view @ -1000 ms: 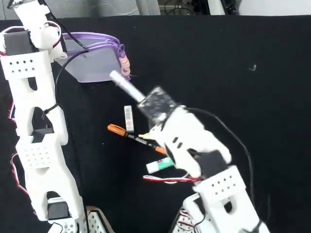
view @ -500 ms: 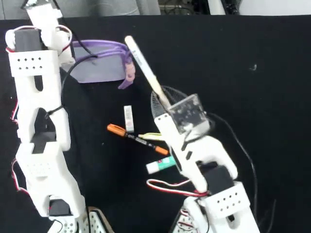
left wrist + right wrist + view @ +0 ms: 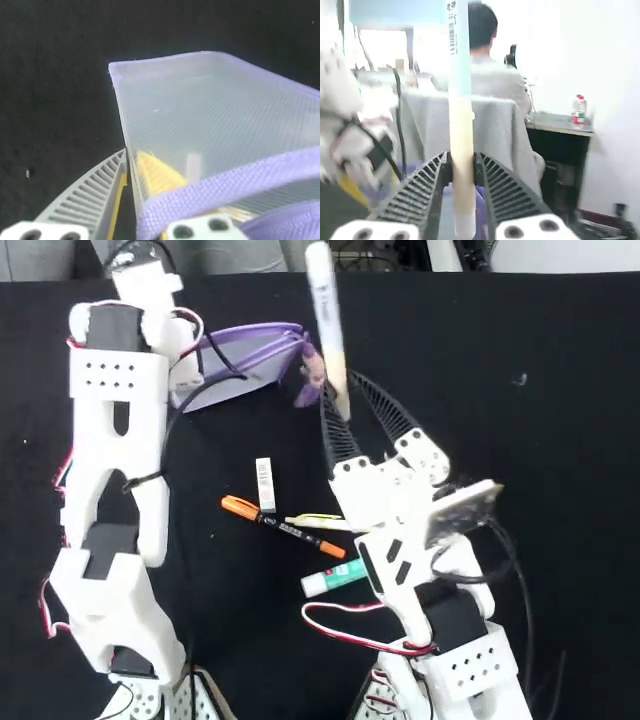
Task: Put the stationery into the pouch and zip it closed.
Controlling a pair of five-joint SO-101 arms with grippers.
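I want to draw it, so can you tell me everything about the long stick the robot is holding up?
The stick is thin, straight and pen-like, smooth like plastic. Its upper part is pale blue-white with a barcode strip, its lower part cream. It stands close to upright in the air. The right claw is shut on the cream part, one ribbed finger each side. In the high view it passes the zip end of the purple pouch; I cannot tell if they touch.

Nothing legible; only a barcode (image 3: 452, 22) on the pen (image 3: 460, 130).
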